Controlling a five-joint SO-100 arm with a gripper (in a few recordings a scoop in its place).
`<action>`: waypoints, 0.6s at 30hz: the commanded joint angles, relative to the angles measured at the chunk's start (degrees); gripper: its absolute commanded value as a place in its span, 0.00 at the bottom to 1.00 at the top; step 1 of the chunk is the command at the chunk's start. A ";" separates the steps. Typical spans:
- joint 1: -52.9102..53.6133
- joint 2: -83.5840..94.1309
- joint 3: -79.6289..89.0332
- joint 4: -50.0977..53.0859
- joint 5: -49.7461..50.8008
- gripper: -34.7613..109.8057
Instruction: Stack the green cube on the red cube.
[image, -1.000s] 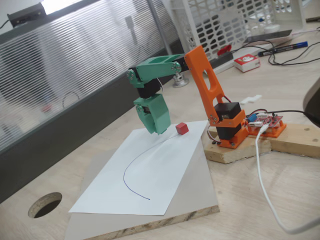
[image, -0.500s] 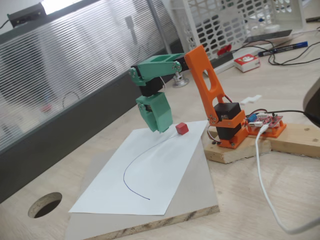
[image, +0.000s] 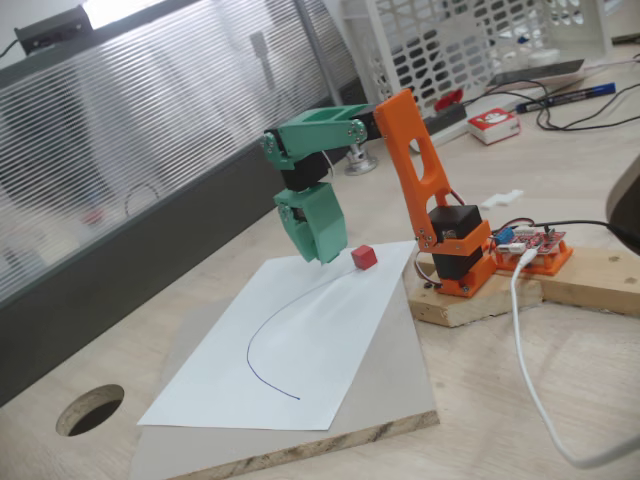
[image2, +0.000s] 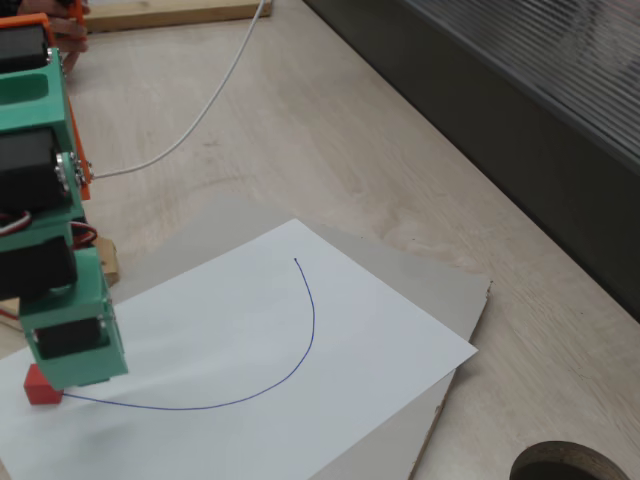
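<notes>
No legible text is found in either fixed view.

A pattern is carried by the small red-and-white box (image: 493, 125) far behind the hand (image: 322, 255), but it is too small to be read; only a hand-drawn curved pen line (image2: 290, 350), no writing, is borne by the white sheet (image: 290, 350).

A hobby lab or office workspace; a wooden table (image: 560, 400) with a round cable hole (image: 90, 409); a bare red circuit board (image: 535, 243) with loose white cable (image: 530, 370); markers (image: 565, 96), a white plastic crate (image: 470, 35) and a ribbed partition (image: 150, 130) behind.
</notes>
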 joint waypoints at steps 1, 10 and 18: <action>1.14 4.39 0.88 0.53 0.97 0.26; 5.98 4.39 0.88 0.62 0.53 0.26; 6.24 4.39 0.88 0.62 0.53 0.26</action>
